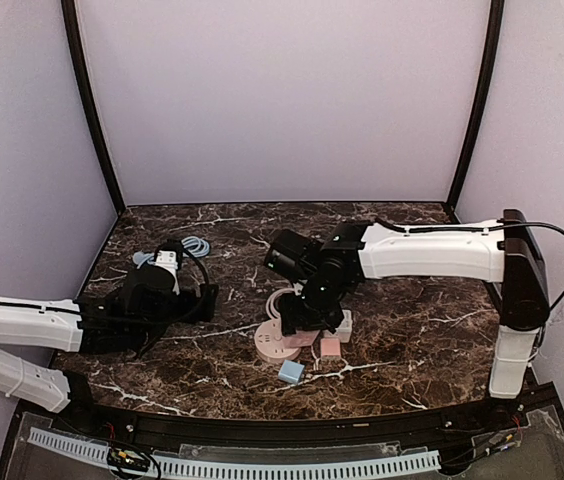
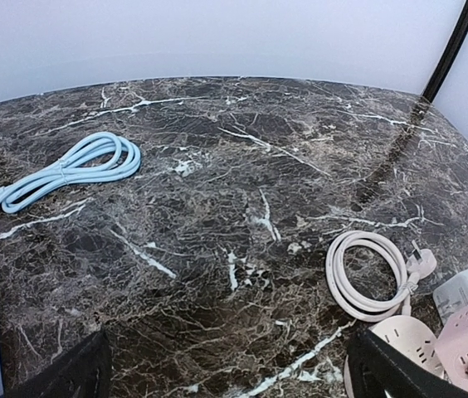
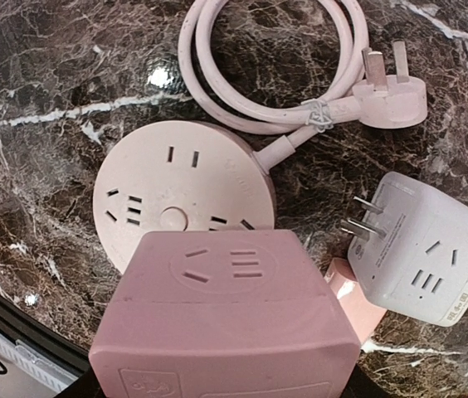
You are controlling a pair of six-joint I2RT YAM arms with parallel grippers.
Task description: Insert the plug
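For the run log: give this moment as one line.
phase: pre-insertion | right gripper: holding pink cube adapter over round pink hub | left gripper: open, empty | white adapter: lying beside hub

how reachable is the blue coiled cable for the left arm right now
Probably reachable: the left gripper is open and empty, and the blue coiled cable lies just ahead with nothing between.

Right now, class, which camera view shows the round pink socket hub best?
Right wrist: the round pink socket hub is close, seen from above, slots clear; only its near edge hides behind the pink cube adapter. Top external shows it small, partly under the right arm; left wrist crops it at the corner.
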